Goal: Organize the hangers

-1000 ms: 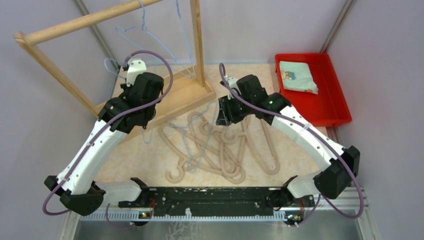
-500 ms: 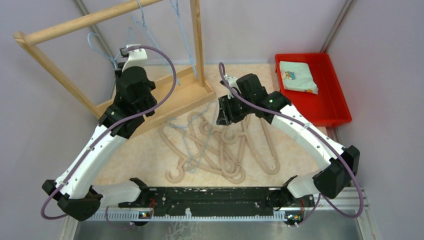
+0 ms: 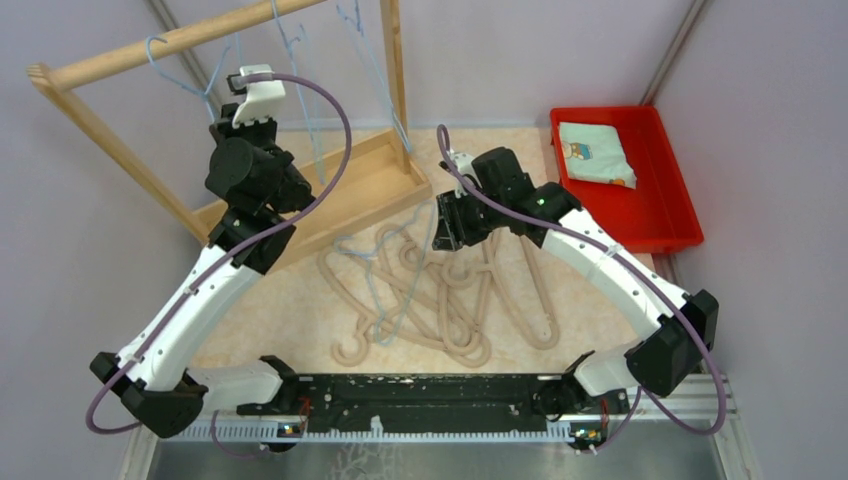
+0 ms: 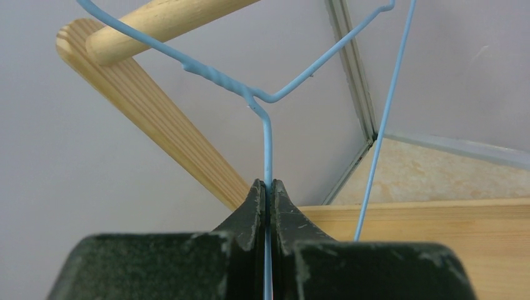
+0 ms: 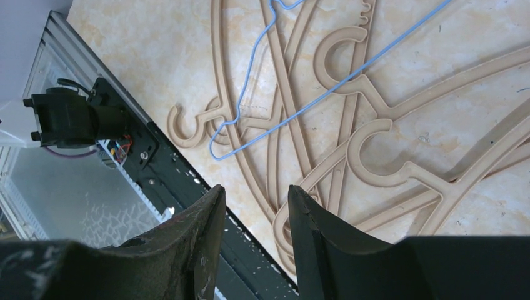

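Your left hand point(image 4: 267, 184) clamped on blue wire hanger point(image 4: 269, 134), raised since before, hook seemingly over the rail point(image 4: 162, 25) near its end; right hand point(image 5: 254, 190) apart, unmoved, above beige hangers point(image 5: 319, 62) on tabletop point(image 5: 144, 56).

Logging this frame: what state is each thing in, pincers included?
left pincer, shut on a blue wire hanger, raised by the rack rail
right pincer, open, empty, above the table
beige hangers, lying tangled on the table
loose blue hanger, lying among them
other blue hangers, hanging on the rail
red bin, holding a folded cloth
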